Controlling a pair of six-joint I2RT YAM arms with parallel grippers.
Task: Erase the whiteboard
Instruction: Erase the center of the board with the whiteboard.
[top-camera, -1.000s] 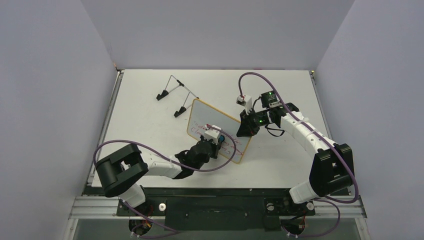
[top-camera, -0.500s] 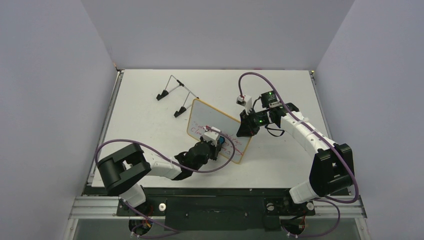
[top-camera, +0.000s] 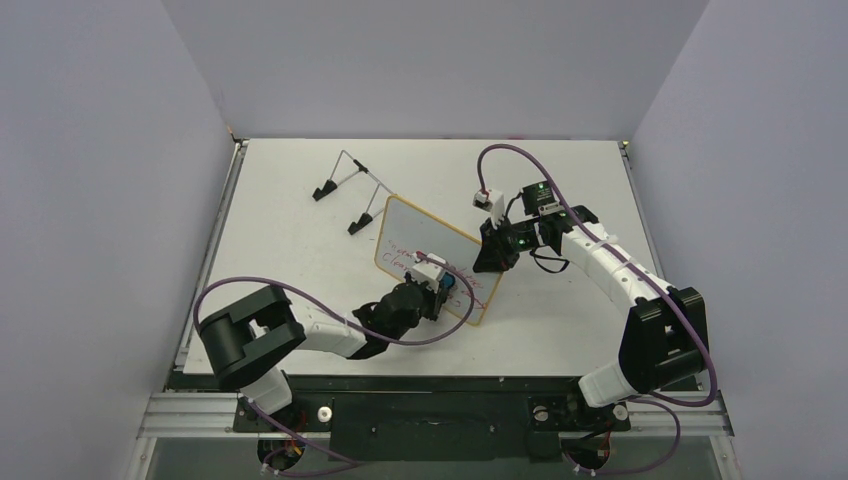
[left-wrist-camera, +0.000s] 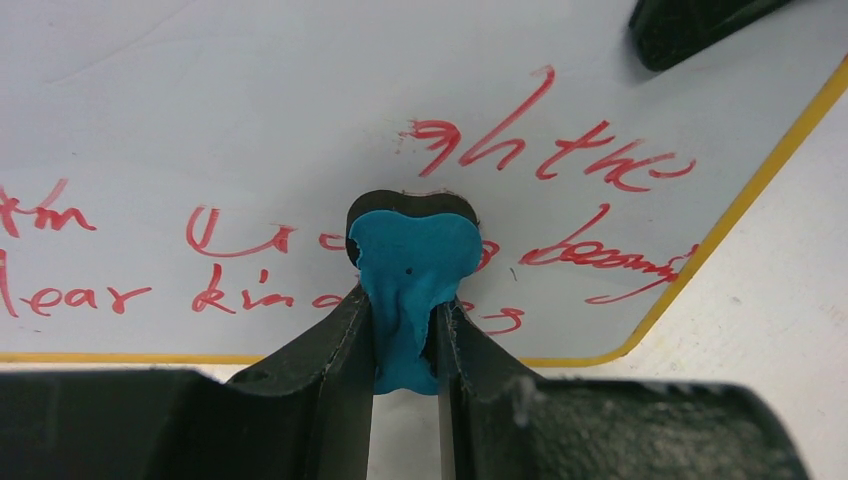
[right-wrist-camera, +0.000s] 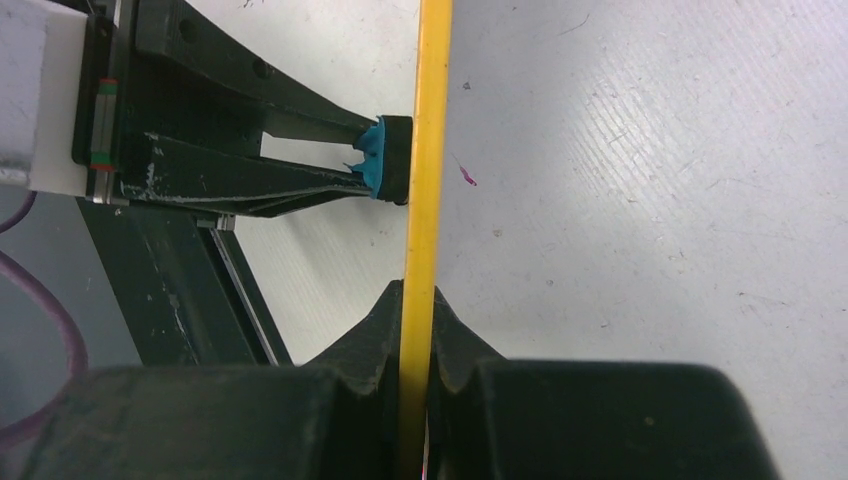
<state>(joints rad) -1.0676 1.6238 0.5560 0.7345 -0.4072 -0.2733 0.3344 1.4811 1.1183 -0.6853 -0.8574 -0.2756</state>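
Note:
The whiteboard (top-camera: 408, 228) is held tilted up off the table, its face covered in red handwriting (left-wrist-camera: 560, 150). My right gripper (top-camera: 492, 258) is shut on its right edge; in the right wrist view the yellow rim (right-wrist-camera: 426, 180) runs straight up out of the right gripper (right-wrist-camera: 418, 305). My left gripper (top-camera: 446, 288) is shut on a small blue eraser (left-wrist-camera: 412, 265), whose dark pad presses against the board's lower middle among the writing. The eraser (right-wrist-camera: 386, 158) also shows side-on, touching the board's face, with the left gripper (left-wrist-camera: 405, 312) behind it.
A thin wire stand (top-camera: 352, 188) with black feet sits on the table behind and left of the board. Grey walls (top-camera: 110, 200) close in the table on the left, back and right. Purple cables loop from both arms.
My left gripper has slid the eraser a little to the right. The right gripper and the board have stayed put.

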